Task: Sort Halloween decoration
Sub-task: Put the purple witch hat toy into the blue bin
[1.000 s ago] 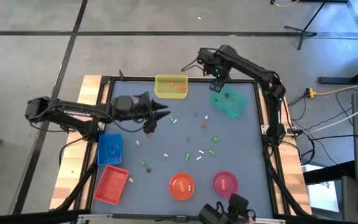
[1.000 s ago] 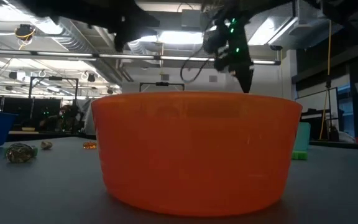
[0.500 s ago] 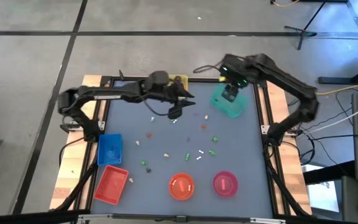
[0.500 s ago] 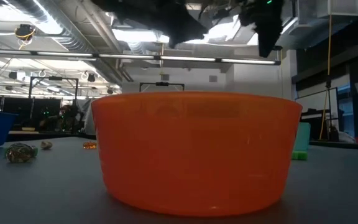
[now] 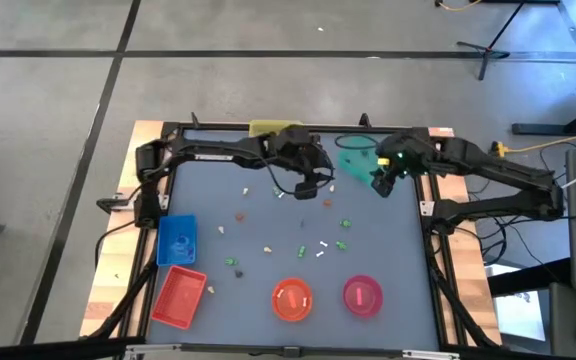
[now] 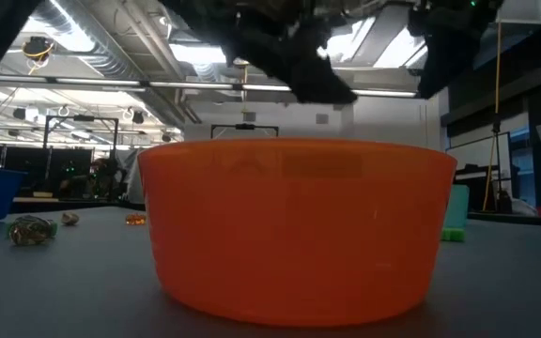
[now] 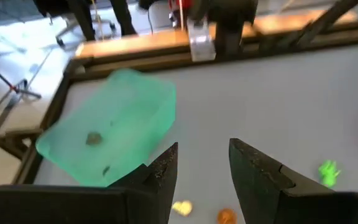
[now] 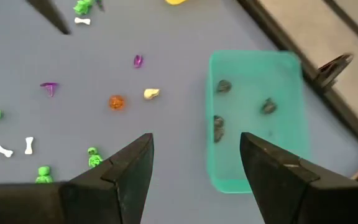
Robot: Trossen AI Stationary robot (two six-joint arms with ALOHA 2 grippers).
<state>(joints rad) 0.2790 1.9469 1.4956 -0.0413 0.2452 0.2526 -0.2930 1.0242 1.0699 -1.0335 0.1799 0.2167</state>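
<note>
Tiny trinkets (image 5: 321,243) in orange, green, white and beige lie loose on the grey mat. In the right wrist view I see an orange one (image 8: 116,102), a beige one (image 8: 151,94) and white bones (image 8: 3,150). The teal tray (image 8: 260,118) holds three dark grey trinkets (image 8: 223,86). My left gripper (image 5: 313,183) hovers open just left of the teal tray (image 5: 356,160); its fingers (image 7: 163,171) stand above a beige trinket (image 7: 182,207). My right gripper (image 5: 380,183) hovers open over the tray's near end.
A yellow tray (image 5: 268,128) at the far edge is partly hidden by my left arm. A blue tray (image 5: 177,240) and a red tray (image 5: 179,296) sit near left. An orange bowl (image 5: 292,299) and a pink bowl (image 5: 362,294) stand at the near edge.
My left arm has swung from the table's left side toward the right, along the far edge, and its gripper now hangs beside the teal tray. My right gripper has moved from the far edge toward the near and right, over the teal tray.
</note>
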